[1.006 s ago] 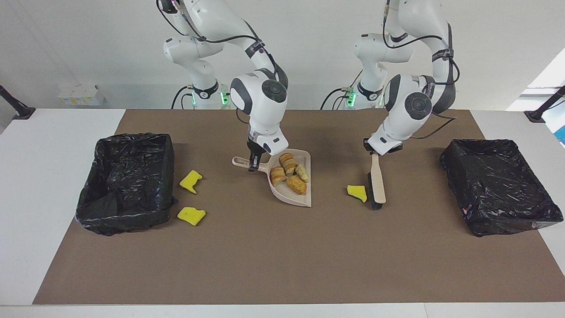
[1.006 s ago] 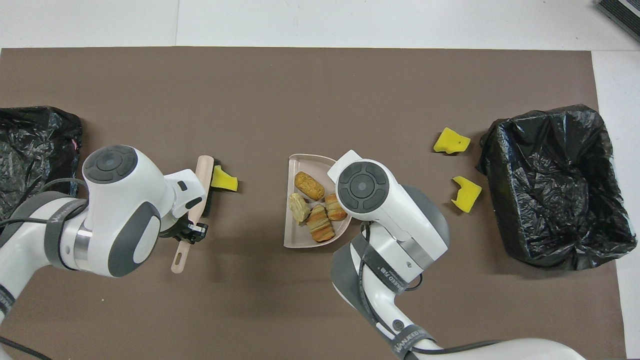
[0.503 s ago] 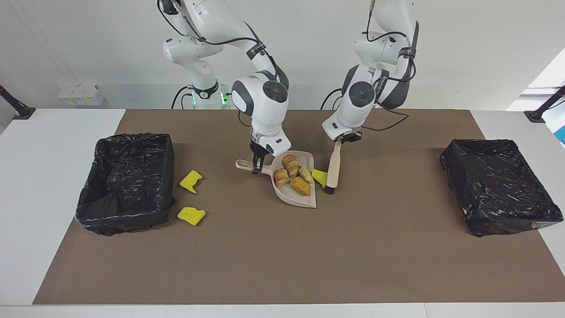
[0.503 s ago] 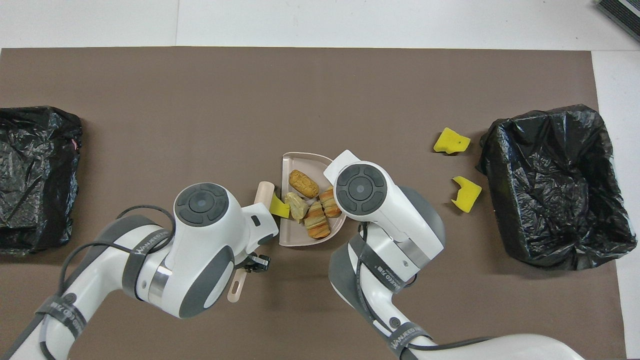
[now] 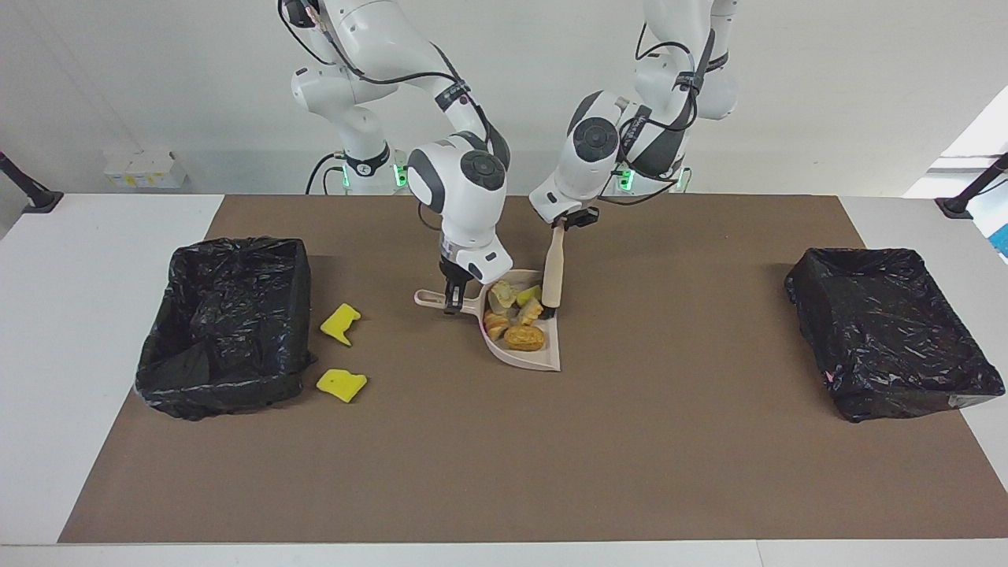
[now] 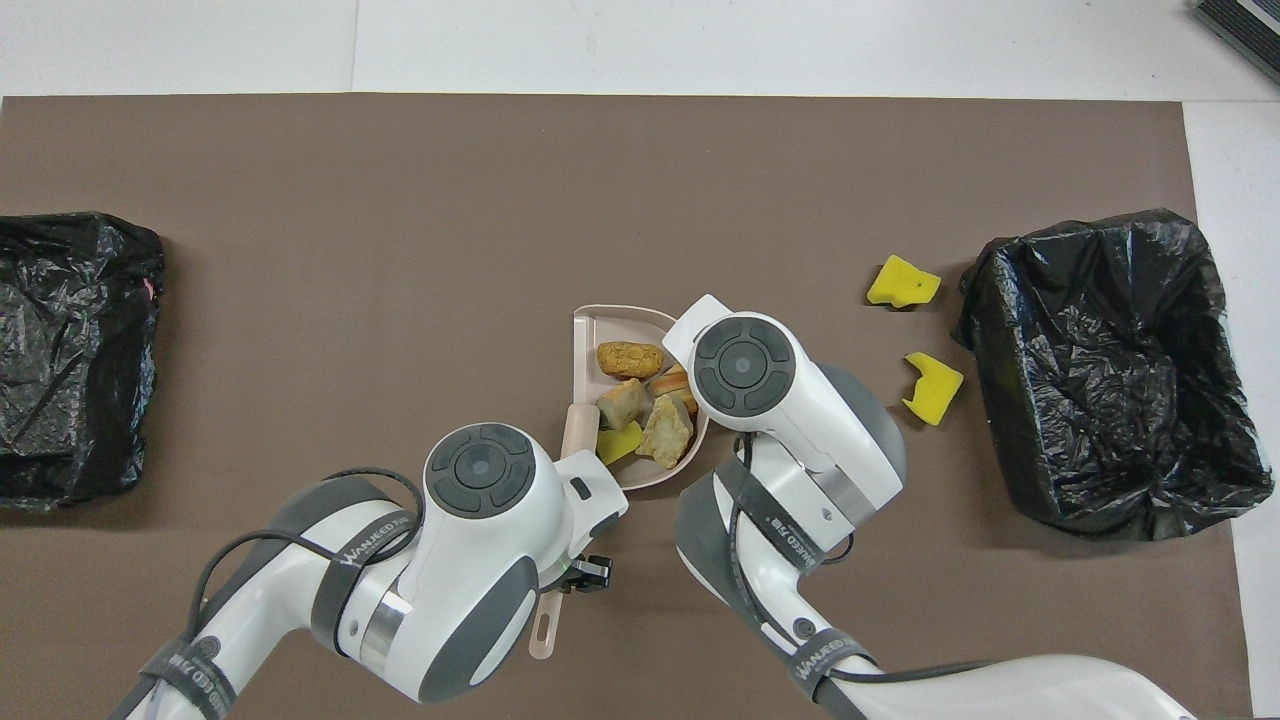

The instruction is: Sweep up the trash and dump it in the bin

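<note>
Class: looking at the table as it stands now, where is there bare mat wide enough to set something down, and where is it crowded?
Free: the mat along the edge farthest from the robots, and the stretch between the dustpan and the bin at the left arm's end. Crowded: the middle, where both grippers work brush and dustpan, and beside the other bin, where two yellow sponge pieces lie.

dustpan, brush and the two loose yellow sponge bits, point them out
dustpan (image 5: 543, 360), facing view, bare lip.
brush (image 5: 554, 268), facing view, mid handle.
sponge nearer the robots (image 5: 341, 324), facing view, centre.
other sponge (image 5: 341, 384), facing view, centre.
</note>
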{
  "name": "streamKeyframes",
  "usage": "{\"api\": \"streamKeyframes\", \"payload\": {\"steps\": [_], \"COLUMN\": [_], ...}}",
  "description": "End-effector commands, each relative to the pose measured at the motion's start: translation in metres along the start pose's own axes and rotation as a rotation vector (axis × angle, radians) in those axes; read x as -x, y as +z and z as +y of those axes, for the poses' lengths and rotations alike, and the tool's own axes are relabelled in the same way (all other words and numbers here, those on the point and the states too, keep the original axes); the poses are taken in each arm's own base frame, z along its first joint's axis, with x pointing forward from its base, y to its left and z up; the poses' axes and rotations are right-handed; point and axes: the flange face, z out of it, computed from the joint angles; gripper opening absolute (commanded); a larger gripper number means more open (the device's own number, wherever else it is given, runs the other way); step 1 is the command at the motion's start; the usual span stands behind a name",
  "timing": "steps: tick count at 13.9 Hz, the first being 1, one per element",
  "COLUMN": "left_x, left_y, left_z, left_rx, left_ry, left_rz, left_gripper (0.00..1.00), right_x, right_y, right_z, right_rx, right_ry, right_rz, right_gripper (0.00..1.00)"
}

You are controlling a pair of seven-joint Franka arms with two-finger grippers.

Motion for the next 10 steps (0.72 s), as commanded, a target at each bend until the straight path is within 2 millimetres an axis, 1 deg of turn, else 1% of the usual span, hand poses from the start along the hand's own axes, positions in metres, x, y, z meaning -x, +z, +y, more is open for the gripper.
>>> {"api": "streamKeyframes", "payload": {"steps": [1, 3, 5, 6, 7, 8, 10], "left_x": [0.009, 0.016, 0.029, 0.039, 0.05, 0.063, 0.088], "left_y": [-0.014, -0.03, -0.037, -0.033, -0.031, -0.024, -0.011], "left_z": [0.001, -0.004, -0.001, 0.011, 0.02, 0.026, 0.036], "left_rx": [0.001, -0.067, -0.099, -0.124, -0.134, -0.143, -0.149], "left_ry": [-0.051, -0.067, -0.162, -0.207, -0.227, -0.227, -0.202], "left_rz": [-0.043, -0.055, -0.049, -0.035, -0.027, -0.021, 0.003], "left_gripper": [0.0, 0.0, 0.0, 0.0, 0.0, 0.0, 0.0], "right_x": [0.004, 0.007, 0.019, 0.023, 0.027, 0.029, 0.036], "right_y": [0.002, 0.0, -0.005, -0.005, -0.012, -0.013, -0.026], "right_z": [0.002, 0.004, 0.01, 0.012, 0.013, 0.013, 0.016], "right_rx": [0.015, 0.019, 0.026, 0.026, 0.037, 0.036, 0.046], "right_ry": [-0.015, -0.015, -0.029, -0.024, -0.02, -0.016, -0.004], "right_rz": [0.015, 0.016, 0.021, 0.021, 0.025, 0.025, 0.025], "right_gripper": [0.0, 0.0, 0.0, 0.0, 0.0, 0.0, 0.0]}}
